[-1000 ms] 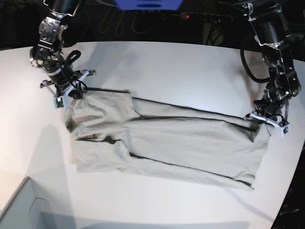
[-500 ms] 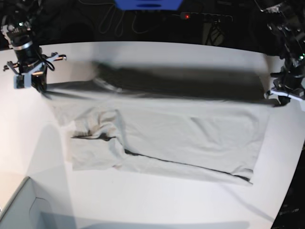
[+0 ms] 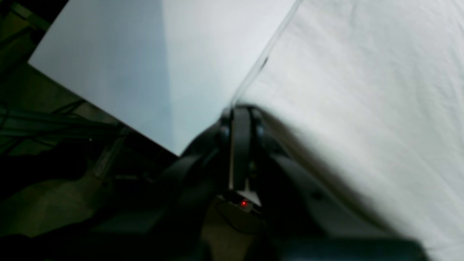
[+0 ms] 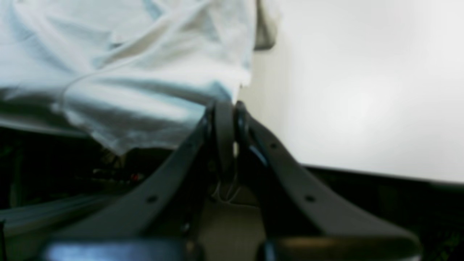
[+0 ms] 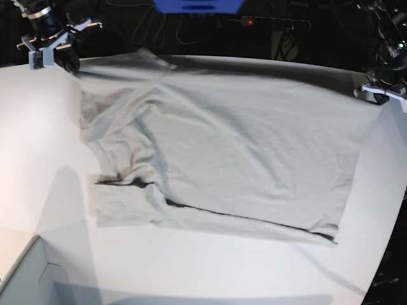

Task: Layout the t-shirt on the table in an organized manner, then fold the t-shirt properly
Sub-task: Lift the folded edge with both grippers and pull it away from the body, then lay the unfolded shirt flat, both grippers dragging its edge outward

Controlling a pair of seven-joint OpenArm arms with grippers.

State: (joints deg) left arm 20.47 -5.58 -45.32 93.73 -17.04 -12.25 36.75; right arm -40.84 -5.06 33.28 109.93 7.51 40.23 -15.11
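The light grey-beige t-shirt (image 5: 241, 146) is spread wide, its near edge lying on the white table (image 5: 191, 267) and its far edge held up. My right gripper (image 5: 54, 54), at the far left of the base view, is shut on one far corner. My left gripper (image 5: 381, 94), at the far right, is shut on the other far corner. The left wrist view shows the left gripper (image 3: 241, 112) pinching the shirt's edge (image 3: 362, 90) above the table (image 3: 127, 65). The right wrist view shows the right gripper (image 4: 226, 108) pinching bunched cloth (image 4: 145, 54). A sleeve lies folded at the near left.
A pale grey box corner (image 5: 25, 279) stands at the near left. Dark cables and a power strip (image 5: 273, 22) lie beyond the table's far edge. The table's curved edge runs close to the shirt on the right (image 5: 388, 241).
Both grippers have moved up and toward the far edge with the cloth. The shirt has opened from a narrow folded band to a wide sheet.
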